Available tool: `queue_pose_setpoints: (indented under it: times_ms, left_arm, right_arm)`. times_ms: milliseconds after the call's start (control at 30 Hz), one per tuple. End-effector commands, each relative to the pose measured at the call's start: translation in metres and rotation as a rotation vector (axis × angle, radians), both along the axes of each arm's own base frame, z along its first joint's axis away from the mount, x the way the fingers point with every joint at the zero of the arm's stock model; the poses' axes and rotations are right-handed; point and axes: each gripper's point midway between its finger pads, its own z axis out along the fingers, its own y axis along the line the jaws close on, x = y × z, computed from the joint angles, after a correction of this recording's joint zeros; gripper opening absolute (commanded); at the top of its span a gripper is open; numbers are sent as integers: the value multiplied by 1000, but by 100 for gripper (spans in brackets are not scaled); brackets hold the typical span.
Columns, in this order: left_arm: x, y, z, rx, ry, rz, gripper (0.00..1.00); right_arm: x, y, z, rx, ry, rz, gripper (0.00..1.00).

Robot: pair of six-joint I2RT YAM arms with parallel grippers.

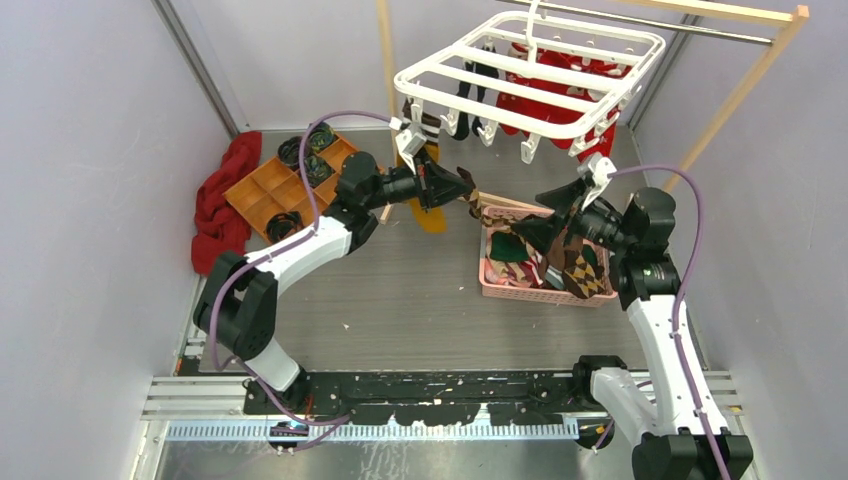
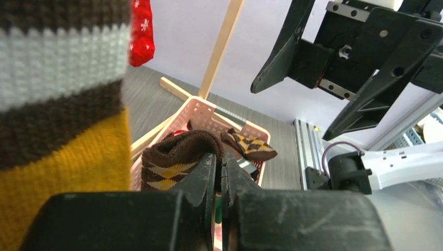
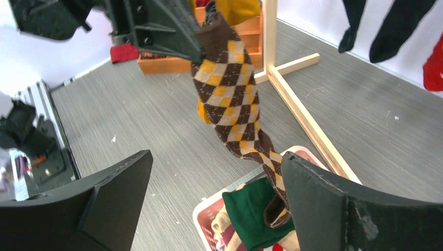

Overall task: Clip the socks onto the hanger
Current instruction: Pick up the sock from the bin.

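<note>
The left gripper (image 1: 462, 187) is fully closed on the cuff end of the brown argyle sock (image 3: 230, 99), its two black fingers (image 2: 201, 172) pressed flat together over a fold of the knit. This holds the sock up in the air between the arms, and its length hangs down so that the toe end trails into the pink basket (image 1: 530, 292). The right gripper (image 3: 217, 157) stands wide open and holds nothing; its jaws sit either side of the sock's lower part, above the basket. Whether the right-hand finger touches the fabric cannot be determined. This arrangement probably presents the cuff for lifting to a clip. The hanger (image 1: 470, 100), a rigid white plastic frame with crossbars, hangs from the rod of the wooden rack (image 1: 740, 90) at the back, above and just behind the left gripper. Small white clips (image 1: 408, 140) dangle from its rim. A mustard sock (image 2: 62, 198) with brown and pale bands, coarse ribbed knit, hangs just beside the left gripper. The argyle sock is soft and limp, patterned in yellow and cream diamonds. The basket wall is perforated plastic.
</note>
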Motion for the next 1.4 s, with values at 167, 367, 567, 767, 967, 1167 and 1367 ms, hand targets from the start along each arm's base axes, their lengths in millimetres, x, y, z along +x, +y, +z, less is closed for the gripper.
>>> queue_pose_setpoints:
  times_ms: [167,367,567,767,967,1167,1367]
  left_arm:
    - [-21,11,4,98,-200,-59,0]
    - [-31,21,-2,185,-286,-68,0]
    - [-44,32,-1,294,-333,-111,0]
    - [-54,43,14,426,-427,-183,0]
    - [-56,50,19,508,-524,-238,0]
    - [-56,53,12,539,-532,-245,0]
    - [-72,59,21,565,-599,-281,0]
  right_arm:
    - [-23,24,-2,-107,-237,248,100]
    - [-15,34,-19,-159,-257,308,100]
    - [-2,42,-17,-170,-296,319,100]
    - [3,54,-11,-144,-329,323,100]
    - [9,65,-3,-145,-396,339,100]
    - [18,68,1,-154,-456,321,100]
    - [11,79,12,-142,-511,364,100]
